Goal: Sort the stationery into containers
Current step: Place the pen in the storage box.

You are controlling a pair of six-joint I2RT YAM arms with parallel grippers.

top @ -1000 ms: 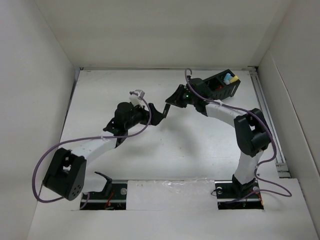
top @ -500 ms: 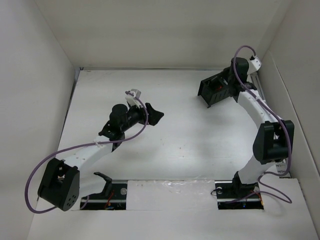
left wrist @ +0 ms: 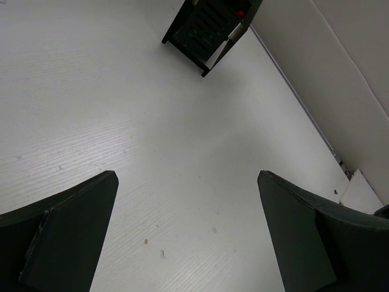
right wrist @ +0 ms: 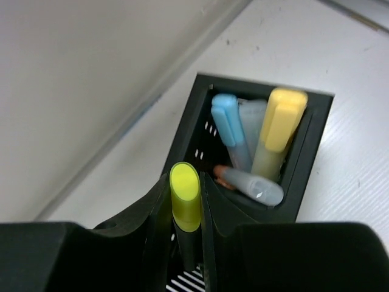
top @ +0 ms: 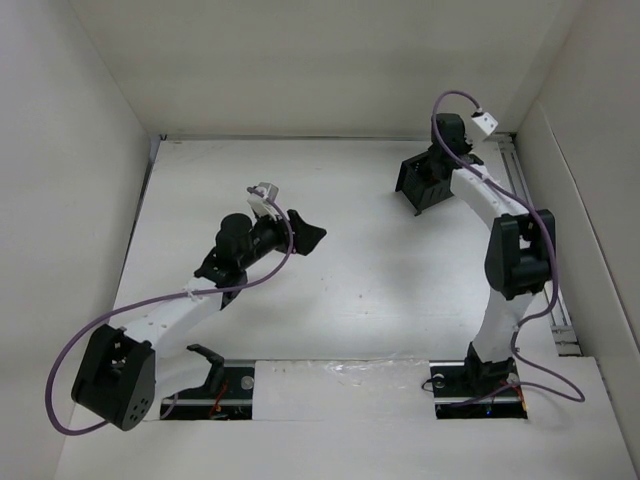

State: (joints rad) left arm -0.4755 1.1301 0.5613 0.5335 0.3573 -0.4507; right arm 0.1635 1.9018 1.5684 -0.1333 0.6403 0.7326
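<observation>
A white table (top: 380, 290) sits boxed in by a back wall (top: 330, 60), a left wall (top: 70, 150) and a right wall (top: 590, 150). Broad bare tabletop lies ahead of and beside the left gripper (left wrist: 187, 176), which hangs over the middle of the table. Its two dark fingers (left wrist: 67, 237) are spread wide with nothing between them and touch nothing. The black organiser (top: 425, 185) stands well ahead of it and to its right, near the far right corner, where the right wall leaves little room.

The right gripper (right wrist: 185, 182) hovers directly over the organiser. Its fingers are drawn in narrow and clamp a yellow highlighter (right wrist: 184, 204) upright, rounded cap on top. The highlighter's lower end is hidden between the fingers, so it cannot be told whether it sits inside a compartment. Just beyond these fingertips one compartment stands open. It holds a light blue marker (right wrist: 228, 121) and a second yellow marker (right wrist: 279, 125) standing side by side. A clear-capped marker (right wrist: 252, 185) with an orange tip lies slanted across the compartment's near side.
</observation>
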